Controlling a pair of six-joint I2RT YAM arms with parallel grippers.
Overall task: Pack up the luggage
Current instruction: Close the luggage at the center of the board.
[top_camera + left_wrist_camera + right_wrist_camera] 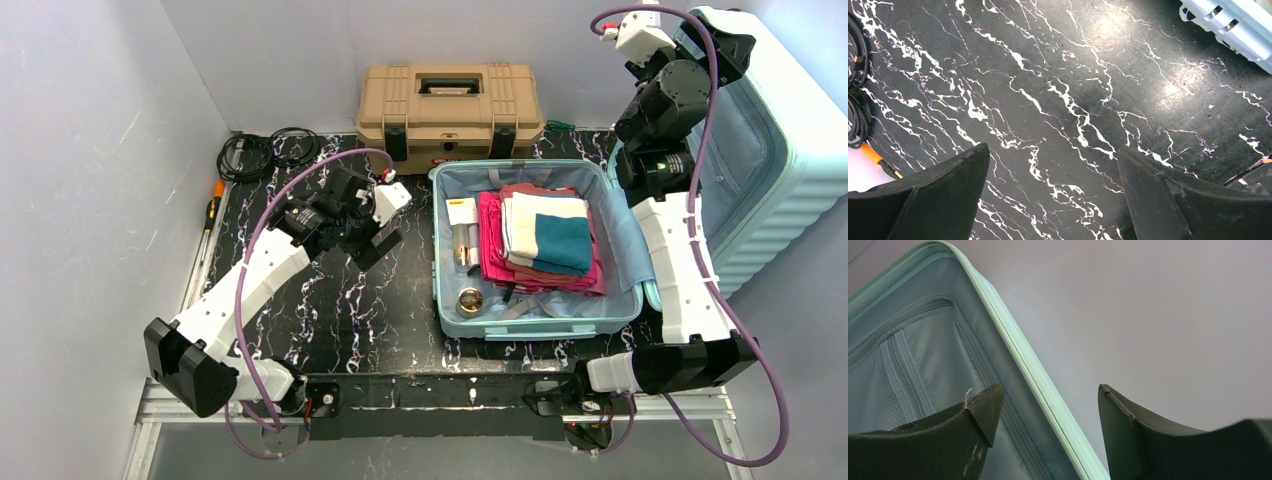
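1. Black marble-veined table [330,310] between plain white walls: that is my workspace, with both of my arms bolted at its near edge.
2. The luggage [560,325] lies open on the right half of the table. Its base is flat and filled, and its lid [790,150] stands up on the far right, leaning outward.
3. My right gripper [1048,395] is raised to the lid's top edge. Its fingers are apart with the pale zip rim running between them, and I see no contact on either side.
4. My left gripper [1053,155] hangs wide apart over bare table, left of the luggage, holding nothing.
5. Step in hand, as I judge it: the packing looks done and the closing is starting.
6. The next move calls for pinching that rim firmly, then swinging the lid over leftward and down onto the base. Loose grey straps at the front could catch in the seam.
7. Count:
   - one luggage
   - one tan toolbox [450,105] behind it
   - one stack of folded clothes [490,250], with a white-and-teal towel [550,232] on top
   - one gold round tin [470,300]
   - one black cable coil [265,155]
   - one orange-handled screwdriver [213,205]
   - small bottles beside the clothes, too small to count
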